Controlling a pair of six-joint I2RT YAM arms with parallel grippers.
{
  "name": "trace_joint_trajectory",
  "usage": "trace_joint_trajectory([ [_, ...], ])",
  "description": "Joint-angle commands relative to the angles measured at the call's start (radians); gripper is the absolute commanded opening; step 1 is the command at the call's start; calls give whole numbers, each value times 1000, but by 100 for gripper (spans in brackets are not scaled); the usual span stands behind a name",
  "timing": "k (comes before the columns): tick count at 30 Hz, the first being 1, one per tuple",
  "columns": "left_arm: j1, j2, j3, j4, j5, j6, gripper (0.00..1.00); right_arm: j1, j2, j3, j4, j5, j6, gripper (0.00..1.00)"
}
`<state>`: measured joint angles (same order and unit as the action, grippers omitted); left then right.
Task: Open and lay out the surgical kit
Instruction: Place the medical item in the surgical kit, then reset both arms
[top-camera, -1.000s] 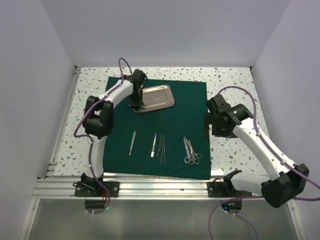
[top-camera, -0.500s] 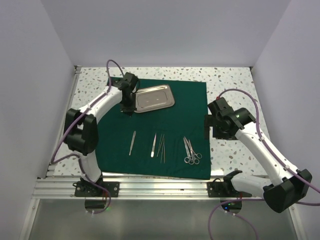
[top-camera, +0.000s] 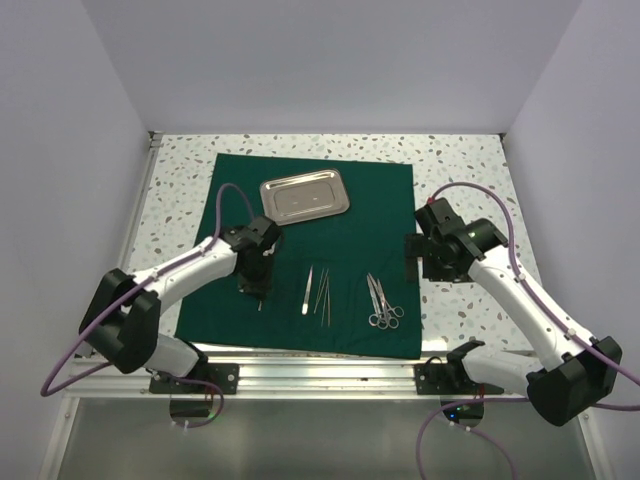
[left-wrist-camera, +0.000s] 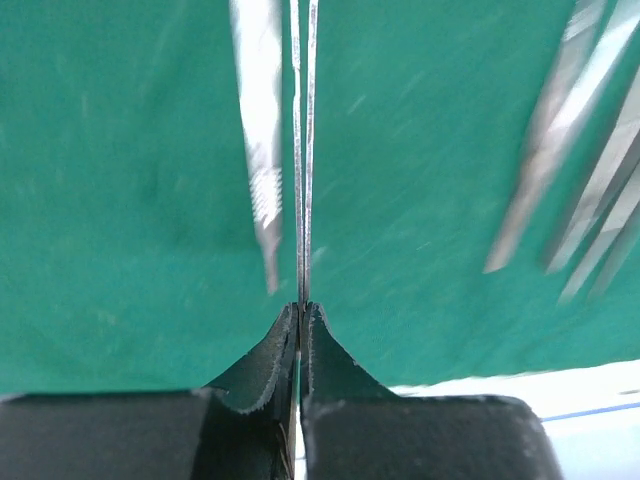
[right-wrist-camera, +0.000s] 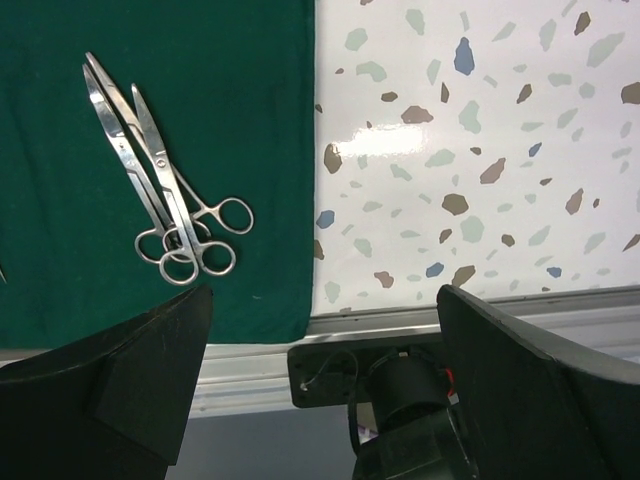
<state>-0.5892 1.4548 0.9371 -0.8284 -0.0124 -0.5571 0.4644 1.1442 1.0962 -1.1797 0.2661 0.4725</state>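
Thin tweezers (left-wrist-camera: 303, 200) are being clamped by left gripper (left-wrist-camera: 301, 308), pointing straight ahead of it — probably for re-laying; right gripper (right-wrist-camera: 325, 335) is being held wide apart.

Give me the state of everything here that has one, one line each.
drape, unfolded and spread flat
steel tray, empty, right side up on the drape
ring-handled instruments, blades shut, lying on the drape
left pincer, shut on thin tweezers
right pincer, open, holding nothing
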Motion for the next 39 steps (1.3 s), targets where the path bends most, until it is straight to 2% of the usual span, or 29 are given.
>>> trace_joint_trajectory([
  [1,3,-80,-69,25,5,-92,8,-3,-4,-16,29,-28,-29,99],
  [7,2,-132,-92,-11,-26,-116,44,-4,-3,-32,48,-42,-28,98],
  [12,2,-132,21,-61,-55,-107,61,-4,0,16,52,-76,-38,98],
  [18,3,-113,282,-112,-109,-41,63,-3,-75,190,129,-177,-40,98],
  [25,3,-48,610,-141,-251,28,74,-1,-133,303,193,-146,-9,98],
  [28,3,-62,683,-100,-299,75,79,-3,-211,307,212,-105,-9,98],
  [29,3,-71,689,-59,-308,88,84,-3,-228,307,213,-91,-15,99],
  [32,3,-102,700,-8,-320,106,89,-3,-287,301,212,-62,-23,98],
  [33,3,-106,701,-3,-320,106,99,-3,-296,298,198,-56,-21,98],
  [39,3,-108,706,-9,-385,103,100,-3,-324,297,152,-24,-18,98],
])
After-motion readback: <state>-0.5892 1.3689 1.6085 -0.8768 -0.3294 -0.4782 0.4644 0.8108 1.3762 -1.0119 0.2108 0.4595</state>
